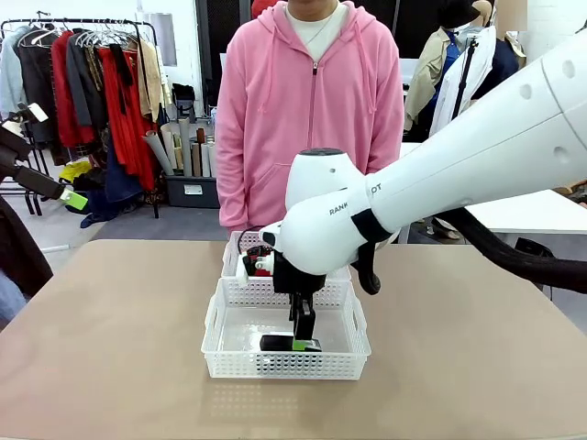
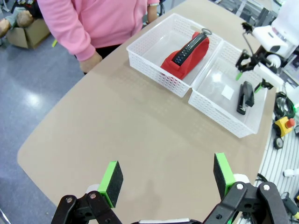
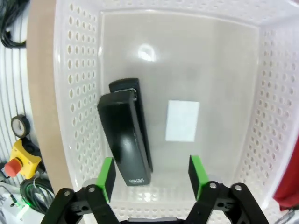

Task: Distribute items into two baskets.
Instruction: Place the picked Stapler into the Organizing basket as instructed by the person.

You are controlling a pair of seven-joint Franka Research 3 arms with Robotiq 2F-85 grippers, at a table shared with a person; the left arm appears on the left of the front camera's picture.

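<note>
Landmark: near basket [image 1: 285, 365], white translucent plastic, rectangular, lattice of small round perforations in its walls, smooth glossy floor carrying a pale square label [image 3: 182, 120].

Stapler [image 3: 126, 132]: small, black, smooth matte wedge, lying flat on this basket's floor close along one perforated long wall.

Right hand [image 3: 152, 175]: inside the near basket, just above the stapler's end; green pads spread apart, released, nothing between them. One pad sits beside the stapler's tip.

Far basket [image 2: 150, 59]: same lattice make, butted against the near basket's far wall. It holds the red pouch [image 2: 180, 60], soft fabric with black zipper trim and a metal ring pull.

Left hand [image 2: 168, 177]: well away from the near basket, over bare tan worktop [image 2: 121, 130]; green rectangular pads wide apart, empty.

Person in pink zip hoodie [image 1: 307, 101] stands beyond the far basket.
</note>
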